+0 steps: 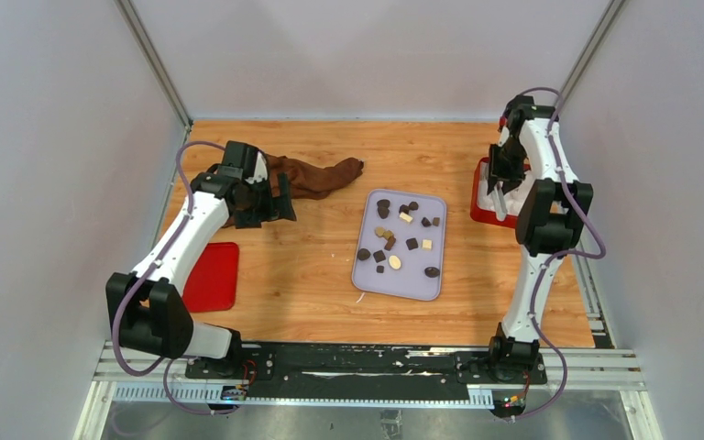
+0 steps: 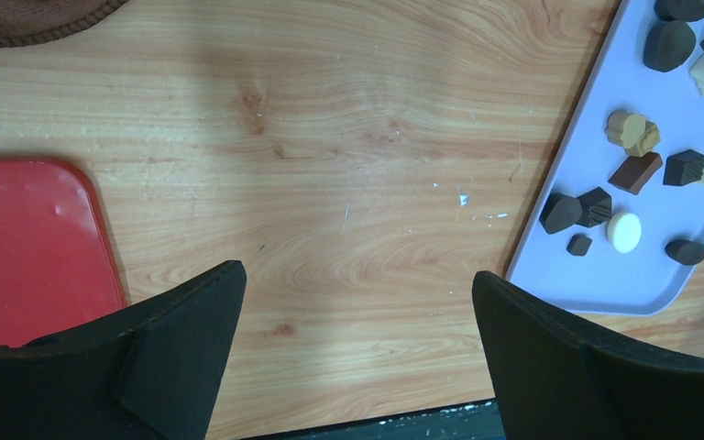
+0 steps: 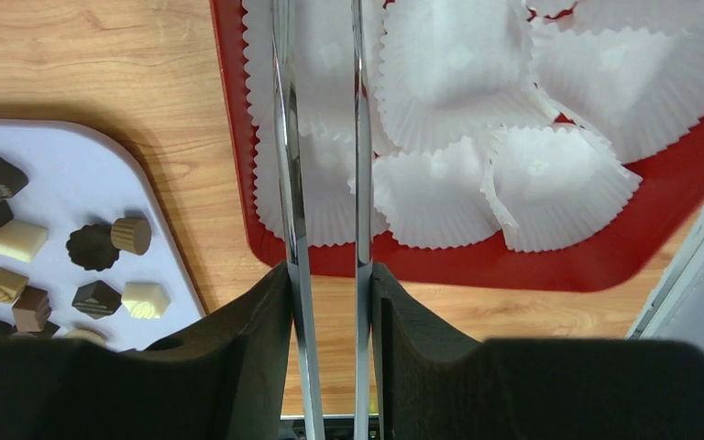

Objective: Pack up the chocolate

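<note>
At 10 o'clock, left gripper (image 2: 356, 278): spread fully wide, gripping nothing, above smooth grained wooden table (image 2: 357, 165). In centre, flat lavender tray (image 1: 399, 282) with the chocolate pieces (image 1: 412, 244), round and square, dark, tan, cream. At 2 o'clock, right gripper (image 3: 330, 275): narrow, pinched on thin shiny metal tongs (image 3: 281, 137) over fluted white paper cups (image 3: 550, 183) in glossy red tray (image 3: 513, 270).

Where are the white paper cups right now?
In the right wrist view, the paper cups lie crowded in the red tray on the right side, just right of the lavender tray, under the tongs held by the right gripper.
</note>
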Robot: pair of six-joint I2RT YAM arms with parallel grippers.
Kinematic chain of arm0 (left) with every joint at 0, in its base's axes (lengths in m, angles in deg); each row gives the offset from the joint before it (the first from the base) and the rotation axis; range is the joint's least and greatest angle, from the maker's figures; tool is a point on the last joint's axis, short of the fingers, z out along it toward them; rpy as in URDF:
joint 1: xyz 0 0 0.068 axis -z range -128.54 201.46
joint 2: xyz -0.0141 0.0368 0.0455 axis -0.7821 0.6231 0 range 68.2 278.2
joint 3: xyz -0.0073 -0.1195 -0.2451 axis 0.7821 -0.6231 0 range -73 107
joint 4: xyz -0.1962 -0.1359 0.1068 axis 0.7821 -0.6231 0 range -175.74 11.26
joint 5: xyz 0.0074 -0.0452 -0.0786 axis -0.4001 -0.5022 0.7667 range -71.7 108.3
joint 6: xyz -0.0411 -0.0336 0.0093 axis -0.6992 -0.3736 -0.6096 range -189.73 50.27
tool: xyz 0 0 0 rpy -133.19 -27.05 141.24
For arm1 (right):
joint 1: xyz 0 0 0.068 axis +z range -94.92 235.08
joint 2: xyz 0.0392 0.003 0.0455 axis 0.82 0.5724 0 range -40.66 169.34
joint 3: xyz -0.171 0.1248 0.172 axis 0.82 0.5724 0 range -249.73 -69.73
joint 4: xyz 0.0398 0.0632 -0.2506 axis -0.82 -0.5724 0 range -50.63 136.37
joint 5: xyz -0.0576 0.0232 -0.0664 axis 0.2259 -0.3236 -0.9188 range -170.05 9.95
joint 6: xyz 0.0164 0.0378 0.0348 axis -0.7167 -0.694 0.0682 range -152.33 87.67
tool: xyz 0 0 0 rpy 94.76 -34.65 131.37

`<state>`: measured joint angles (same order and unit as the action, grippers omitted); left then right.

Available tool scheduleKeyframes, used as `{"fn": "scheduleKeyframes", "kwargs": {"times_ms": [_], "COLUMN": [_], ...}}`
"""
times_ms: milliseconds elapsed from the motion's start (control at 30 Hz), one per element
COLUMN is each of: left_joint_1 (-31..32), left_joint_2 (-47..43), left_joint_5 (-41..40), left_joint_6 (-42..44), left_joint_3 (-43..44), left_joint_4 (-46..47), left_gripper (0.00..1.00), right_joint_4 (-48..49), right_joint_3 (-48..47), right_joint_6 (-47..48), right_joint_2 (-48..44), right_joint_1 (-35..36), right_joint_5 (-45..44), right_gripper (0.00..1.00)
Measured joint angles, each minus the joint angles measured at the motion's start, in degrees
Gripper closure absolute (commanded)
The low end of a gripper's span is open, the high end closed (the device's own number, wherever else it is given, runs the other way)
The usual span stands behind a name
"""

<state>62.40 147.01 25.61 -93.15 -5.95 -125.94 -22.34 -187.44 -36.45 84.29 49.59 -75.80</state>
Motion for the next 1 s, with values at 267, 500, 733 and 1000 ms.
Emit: {"fn": "scheduleKeyframes", "kwargs": {"times_ms": [267,500,733,1000], "left_joint_1": [0.00,0.00,0.00,0.00], "left_joint_2": [1.03,2.91,4.46,5.88], "left_joint_5": [-0.07,-0.07,-0.28,-0.26], "left_joint_6": [0.90,0.92,0.92,0.87], "left_joint_3": [0.20,1.22,2.84,3.34], "left_joint_4": [-0.02,-0.07,-0.07,-0.07], "left_gripper": [0.00,0.00,0.00,0.00], "right_joint_4": [0.07,0.24,0.33,2.67], "right_joint_3": [4.81,19.50,37.55,45.83], "right_joint_6": [-0.79,-1.90,-6.43,-11.23], "right_joint_2": [-14.34,-30.80,-37.51,-37.66], "right_joint_1": [0.76,10.84,26.58,30.49], "right_joint_5": [-0.55,-1.18,2.25,3.13], "right_gripper": [0.76,0.74,0.64,0.55]}}
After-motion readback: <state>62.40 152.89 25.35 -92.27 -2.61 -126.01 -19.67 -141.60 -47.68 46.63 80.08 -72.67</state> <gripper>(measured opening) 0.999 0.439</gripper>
